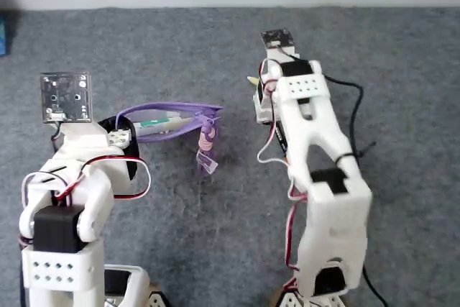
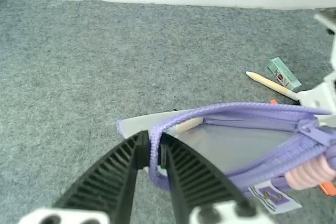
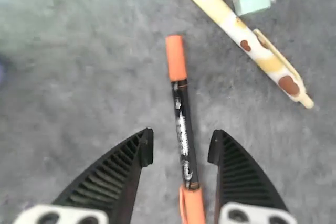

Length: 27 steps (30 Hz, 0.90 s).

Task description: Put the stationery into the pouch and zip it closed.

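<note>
The pouch [image 2: 236, 148] is held by its rim, clamped in the left gripper [image 2: 152, 142]. Beside the pouch, the marker [image 3: 180, 108] is straddled by the right gripper [image 3: 181, 140], jaws apart. If gripped near its end, it may be swung and snagged on the narrow mouth.

My left gripper [image 2: 152, 148] is clamped on the opening edge of the pouch [image 2: 231, 142] at one end. My right gripper [image 3: 181, 145] points down, jaws spread, beyond the pouch's opposite end, arm stretched forward.
</note>
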Each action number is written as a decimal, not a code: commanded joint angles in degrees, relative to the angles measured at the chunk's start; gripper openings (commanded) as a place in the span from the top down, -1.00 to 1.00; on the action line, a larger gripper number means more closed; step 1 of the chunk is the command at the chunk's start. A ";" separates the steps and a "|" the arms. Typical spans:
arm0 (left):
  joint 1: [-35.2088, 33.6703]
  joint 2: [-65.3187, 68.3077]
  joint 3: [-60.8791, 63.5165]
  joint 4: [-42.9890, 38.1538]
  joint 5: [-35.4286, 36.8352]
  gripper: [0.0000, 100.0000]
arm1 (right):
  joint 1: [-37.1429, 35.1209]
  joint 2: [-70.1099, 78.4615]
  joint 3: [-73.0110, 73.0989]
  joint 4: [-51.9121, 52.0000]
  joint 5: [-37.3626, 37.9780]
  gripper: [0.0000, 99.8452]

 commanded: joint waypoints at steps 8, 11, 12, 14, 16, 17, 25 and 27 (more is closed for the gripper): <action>0.35 0.53 -0.04 -0.35 -0.35 0.98 | 1.45 21.93 -29.54 4.35 5.63 0.66; 0.35 0.53 0.04 -0.35 -0.35 0.98 | 2.24 26.24 -32.88 6.02 6.77 0.70; 0.35 0.53 0.04 -0.35 -0.35 0.98 | 2.51 27.38 -34.20 6.99 6.59 0.74; 0.35 0.53 0.04 -0.35 -0.35 0.98 | 2.77 28.88 -37.19 8.40 6.33 0.91; 0.35 0.53 0.04 -0.35 -0.35 0.98 | 2.86 29.49 -40.44 10.07 6.24 0.98; 0.35 0.53 0.04 -0.35 -0.35 0.98 | 2.86 29.49 -42.02 11.38 6.24 0.94; 0.35 0.53 0.04 -0.44 -0.26 0.98 | 2.24 29.41 -57.76 26.42 6.07 0.98; 0.35 0.53 0.04 -0.44 -0.26 0.98 | 2.77 29.05 -62.15 26.86 4.84 0.98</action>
